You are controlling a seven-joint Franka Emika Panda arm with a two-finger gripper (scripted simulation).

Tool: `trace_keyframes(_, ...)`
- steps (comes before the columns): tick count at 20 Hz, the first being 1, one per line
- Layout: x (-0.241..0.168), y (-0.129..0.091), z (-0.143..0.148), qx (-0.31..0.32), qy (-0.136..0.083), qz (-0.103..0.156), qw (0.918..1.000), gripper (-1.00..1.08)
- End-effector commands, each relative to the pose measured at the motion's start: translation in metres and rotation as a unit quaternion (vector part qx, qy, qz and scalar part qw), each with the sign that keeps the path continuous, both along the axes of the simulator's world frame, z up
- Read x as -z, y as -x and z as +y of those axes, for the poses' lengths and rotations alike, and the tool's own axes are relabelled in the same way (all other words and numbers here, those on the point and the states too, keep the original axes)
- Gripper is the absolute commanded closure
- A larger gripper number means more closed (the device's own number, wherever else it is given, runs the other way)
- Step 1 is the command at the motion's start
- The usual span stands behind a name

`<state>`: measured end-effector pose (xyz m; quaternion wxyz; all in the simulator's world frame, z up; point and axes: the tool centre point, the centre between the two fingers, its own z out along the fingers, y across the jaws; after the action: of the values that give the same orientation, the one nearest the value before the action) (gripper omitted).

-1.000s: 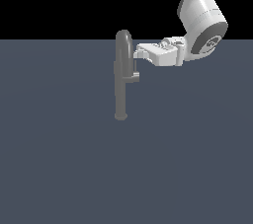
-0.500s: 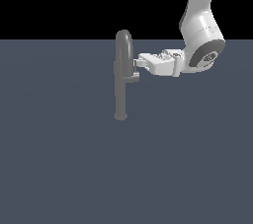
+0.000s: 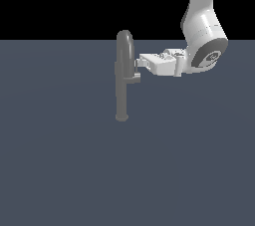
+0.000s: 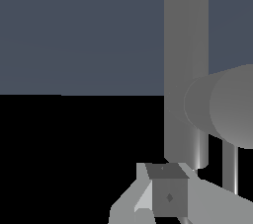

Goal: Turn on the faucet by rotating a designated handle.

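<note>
The faucet [image 3: 122, 85] is a tall slim grey pipe with an arched top, standing on the dark floor in the middle of the exterior view. The handle [image 3: 133, 77] is a short grey stub sticking out of the pipe toward the exterior view's right. My white gripper [image 3: 140, 63] reaches in level from the exterior view's right. Its tips are just above the handle and close to the pipe, and the fingers look closed together with nothing between them. In the wrist view the pipe [image 4: 185, 45] is a narrow upright strip right of centre, with the fingers [image 4: 143, 201] at the edge.
The flat dark grey floor [image 3: 60, 160] spreads all around the faucet. My white arm [image 3: 204, 46] comes down from the upper part of the exterior view's right. A thick rounded grey part of the faucet [image 4: 222, 104] lies close beside the pipe in the wrist view.
My gripper has moved lower and toward the faucet, from beside the arched top to just above the handle. The faucet and handle have not visibly moved.
</note>
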<state>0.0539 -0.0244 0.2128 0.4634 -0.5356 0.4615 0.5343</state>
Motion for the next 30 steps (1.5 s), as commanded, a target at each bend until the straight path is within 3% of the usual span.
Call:
trace_keyframes(1,-0.003,0.005,-0.001,0.000,0.000,0.000,1.0000,1.08)
trace_keyframes(18,-0.012,0.043,-0.007,0.000,0.000,0.000,1.0000,1.08)
trace_keyframes(20,-0.016,0.035,-0.006,0.003,0.002,-0.008,1.0000,1.08)
trace_keyframes(30,0.000,0.071,-0.011,0.000,0.000,-0.001,1.0000,1.08)
